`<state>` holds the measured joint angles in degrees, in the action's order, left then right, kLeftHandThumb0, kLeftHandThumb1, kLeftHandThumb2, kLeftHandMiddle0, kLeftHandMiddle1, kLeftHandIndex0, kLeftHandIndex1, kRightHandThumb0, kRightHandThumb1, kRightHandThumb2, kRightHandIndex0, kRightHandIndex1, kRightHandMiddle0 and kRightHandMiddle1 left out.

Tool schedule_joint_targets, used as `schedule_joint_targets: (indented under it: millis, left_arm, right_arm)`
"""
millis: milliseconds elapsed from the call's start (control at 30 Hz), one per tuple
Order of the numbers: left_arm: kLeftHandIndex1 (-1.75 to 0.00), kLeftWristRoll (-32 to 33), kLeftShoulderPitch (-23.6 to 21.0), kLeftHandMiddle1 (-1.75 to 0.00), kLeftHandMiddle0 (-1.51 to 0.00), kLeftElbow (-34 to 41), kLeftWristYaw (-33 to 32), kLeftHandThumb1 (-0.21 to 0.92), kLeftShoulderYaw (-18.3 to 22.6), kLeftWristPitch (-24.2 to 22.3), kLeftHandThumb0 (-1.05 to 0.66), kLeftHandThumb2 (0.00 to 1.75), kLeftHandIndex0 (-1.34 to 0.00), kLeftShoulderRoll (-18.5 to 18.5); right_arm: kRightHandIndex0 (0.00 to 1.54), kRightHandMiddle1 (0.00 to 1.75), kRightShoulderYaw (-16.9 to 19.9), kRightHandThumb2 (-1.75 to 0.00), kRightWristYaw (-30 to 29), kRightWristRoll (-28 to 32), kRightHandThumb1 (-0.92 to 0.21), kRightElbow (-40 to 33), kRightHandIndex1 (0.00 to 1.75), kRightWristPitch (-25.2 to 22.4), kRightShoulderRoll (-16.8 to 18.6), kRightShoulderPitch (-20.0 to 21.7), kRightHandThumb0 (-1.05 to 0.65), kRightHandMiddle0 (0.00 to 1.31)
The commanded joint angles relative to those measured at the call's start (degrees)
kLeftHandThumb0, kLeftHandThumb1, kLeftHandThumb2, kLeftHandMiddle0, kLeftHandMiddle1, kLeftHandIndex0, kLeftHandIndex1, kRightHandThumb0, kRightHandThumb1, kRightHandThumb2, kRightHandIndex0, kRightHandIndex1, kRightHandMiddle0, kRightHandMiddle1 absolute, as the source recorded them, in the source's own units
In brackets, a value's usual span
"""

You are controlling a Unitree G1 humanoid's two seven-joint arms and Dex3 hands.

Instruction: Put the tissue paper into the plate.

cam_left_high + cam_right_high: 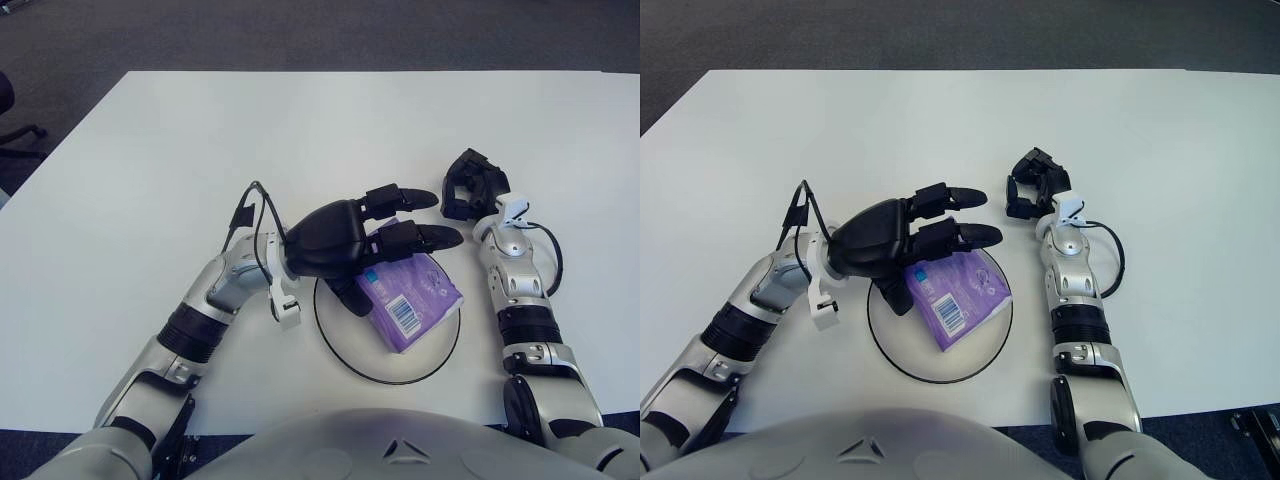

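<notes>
Fingers (425,238) spread over diagonal tissue pack (412,298)

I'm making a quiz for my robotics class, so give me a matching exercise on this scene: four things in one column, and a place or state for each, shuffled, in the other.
Column one:
1. purple plastic tissue packet
2. round white plate with a black rim
3. left hand
4. right hand

Column two:
A. to the right of the plate, fingers curled, holding nothing
B. lying in the plate
C. over the packet, fingers extended
D. on the white table, in front of the robot's body

Pairs: 1-B, 2-D, 3-C, 4-A
</notes>
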<state>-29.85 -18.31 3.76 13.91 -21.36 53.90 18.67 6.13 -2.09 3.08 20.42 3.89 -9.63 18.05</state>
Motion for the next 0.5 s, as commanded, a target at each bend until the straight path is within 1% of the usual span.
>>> schedule_joint_targets:
  millis: [0, 167, 267, 333, 467]
  left_arm:
    - [-0.27, 0.6, -2.0, -0.32, 0.0, -0.3, 1.0, 0.92, -0.4, 0.0, -1.05, 1.16, 0.0, 0.9]
    - [-0.31, 2.0, -2.6, -0.33, 0.0, -0.6, 1.4, 0.92, -0.5, 0.1, -1.05, 1.14, 0.0, 1.2]
    - [-0.31, 2.2, -2.7, -0.31, 0.0, -0.8, 1.3, 0.92, -0.5, 0.4, -1.05, 1.13, 0.0, 1.2]
    - [-0.31, 3.3, -2.9, -0.31, 0.0, -0.7, 2.1, 0.92, -0.7, -0.2, -1.05, 1.13, 0.0, 1.5]
    - [-0.23, 5.5, -2.5, -0.31, 0.0, -0.1, 3.1, 0.92, -0.4, -1.6, -1.05, 1.14, 0.0, 2.1]
  right_arm:
    - [1.28, 1.75, -0.9, -1.48, -0.9, -0.4, -0.18, 3.5, 1.75, -4.3, 3.4, -7.0, -0.54, 0.73]
    - [1.27, 1.75, -1.4, -1.48, -0.8, -0.4, -0.18, 2.4, 1.75, -4.9, 3.4, -7.3, -0.54, 0.73]
    - [1.16, 1.75, -1.8, -1.41, -0.5, -0.5, -0.24, 2.0, 1.75, -4.7, 3.1, -7.6, -0.51, 0.68]
    - [1.08, 1.75, -2.1, -1.35, -0.7, -0.9, -0.28, 1.8, 1.75, -4.5, 3.0, -7.8, -0.49, 0.64]
    - [1.03, 1.75, -2.0, -1.29, -0.2, -0.6, -0.33, 2.0, 1.75, -3.1, 3.2, -7.9, -0.48, 0.6]
